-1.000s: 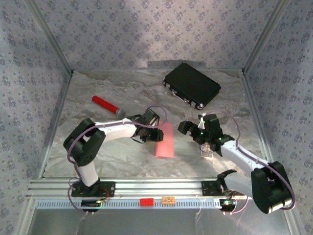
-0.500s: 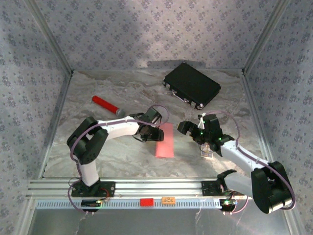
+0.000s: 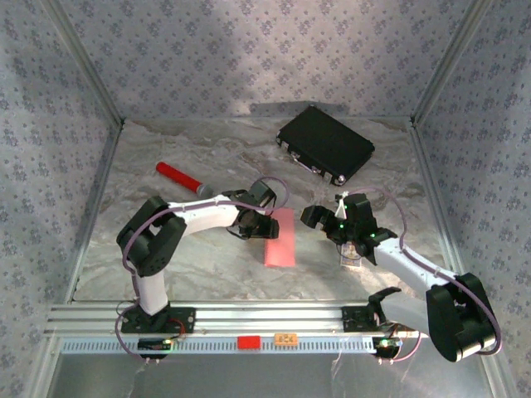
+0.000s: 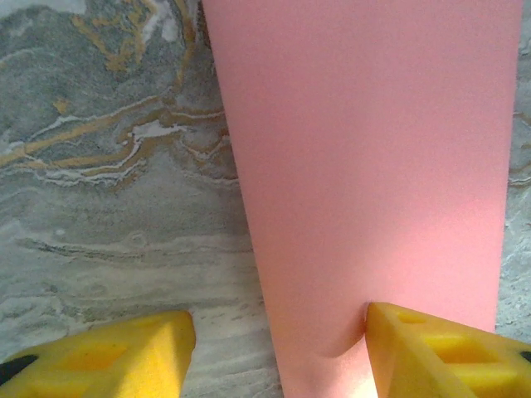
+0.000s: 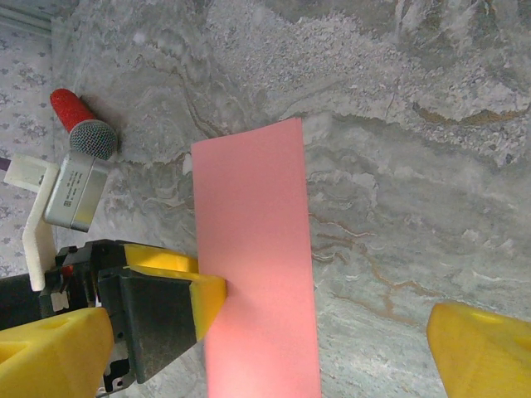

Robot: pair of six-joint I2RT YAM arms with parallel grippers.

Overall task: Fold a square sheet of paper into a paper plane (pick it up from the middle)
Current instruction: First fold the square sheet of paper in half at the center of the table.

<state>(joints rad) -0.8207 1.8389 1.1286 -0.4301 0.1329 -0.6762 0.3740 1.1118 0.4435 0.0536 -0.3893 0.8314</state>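
The salmon-pink paper [image 3: 280, 236] lies flat on the marble table as a narrow rectangle, longer than wide. My left gripper [image 3: 263, 222] is down at its left long edge and open. In the left wrist view the paper [image 4: 365, 166] runs up from between the jaws of my left gripper [image 4: 278, 332]; one yellow finger [image 4: 431, 348] presses on the sheet and dents it, the other finger [image 4: 108, 352] rests on bare table. My right gripper [image 3: 314, 215] hovers open to the right of the paper [image 5: 257, 265], apart from it. No dart shape shows.
A red cylinder with a grey cap [image 3: 181, 177] lies behind the left arm. The black case [image 3: 325, 143] sits at the back right. A small printed card [image 3: 353, 258] lies under the right arm. Patterned walls close in the table.
The left arm has crept slightly to the right, its finger staying on the paper, and the sheet has shifted a touch rightward. The right arm has held still.
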